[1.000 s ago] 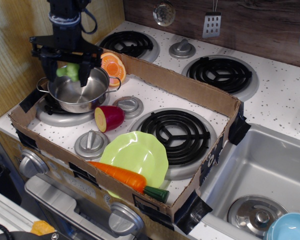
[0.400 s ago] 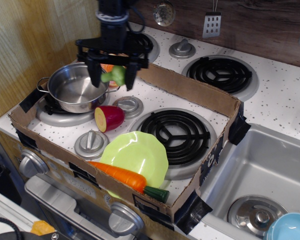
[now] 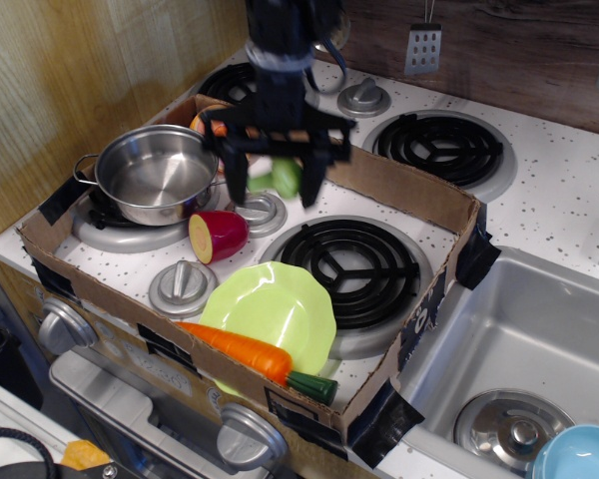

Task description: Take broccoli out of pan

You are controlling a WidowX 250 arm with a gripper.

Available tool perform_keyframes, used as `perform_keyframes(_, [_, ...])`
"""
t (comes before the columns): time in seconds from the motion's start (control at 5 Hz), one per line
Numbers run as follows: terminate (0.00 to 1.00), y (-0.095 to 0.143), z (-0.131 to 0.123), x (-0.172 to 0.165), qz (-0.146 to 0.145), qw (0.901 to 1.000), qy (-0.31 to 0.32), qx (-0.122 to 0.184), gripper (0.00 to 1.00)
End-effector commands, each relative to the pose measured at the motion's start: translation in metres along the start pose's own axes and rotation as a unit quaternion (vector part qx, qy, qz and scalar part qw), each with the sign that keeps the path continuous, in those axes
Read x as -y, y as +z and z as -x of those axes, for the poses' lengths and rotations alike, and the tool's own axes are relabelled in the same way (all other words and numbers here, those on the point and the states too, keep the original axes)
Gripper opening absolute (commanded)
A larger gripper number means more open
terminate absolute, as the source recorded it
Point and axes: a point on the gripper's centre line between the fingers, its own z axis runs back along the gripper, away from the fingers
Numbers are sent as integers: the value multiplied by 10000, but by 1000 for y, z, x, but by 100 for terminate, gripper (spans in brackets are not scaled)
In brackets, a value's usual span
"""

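The single view looks down on a white speckled toy stove top (image 3: 569, 200) with black coil burners and grey knobs, set against a dark wood-grain back wall on which a small slotted spatula (image 3: 423, 48) hangs; light wood panelling stands on the left and a steel sink (image 3: 499, 329) with a blue bowl (image 3: 582, 454) at its corner lies on the right. A shallow cardboard tray (image 3: 399, 190) patched with black tape frames the front burners. No brand, label or writing can be read anywhere. The pan (image 3: 158, 176) sits empty on the front left burner. The gripper (image 3: 272, 180) hangs above the tray to the right of the pan, its two black fingers closed on the broccoli (image 3: 280, 178), which is held in the air over a grey knob, clear of the pan. A purple-red toy vegetable (image 3: 216, 236) lies just in front of the pan, a lime-green plate (image 3: 270, 311) nearer the front, and a carrot (image 3: 252, 353) rests across the plate's near edge.
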Motion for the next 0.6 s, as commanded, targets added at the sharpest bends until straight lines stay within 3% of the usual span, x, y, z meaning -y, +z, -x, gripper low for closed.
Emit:
perform_keyframes(0.0, [0,-12,16,11,949,9945,-325,302,0])
perform_keyframes(0.4, [0,-12,16,20,964,9921,-628,505,0])
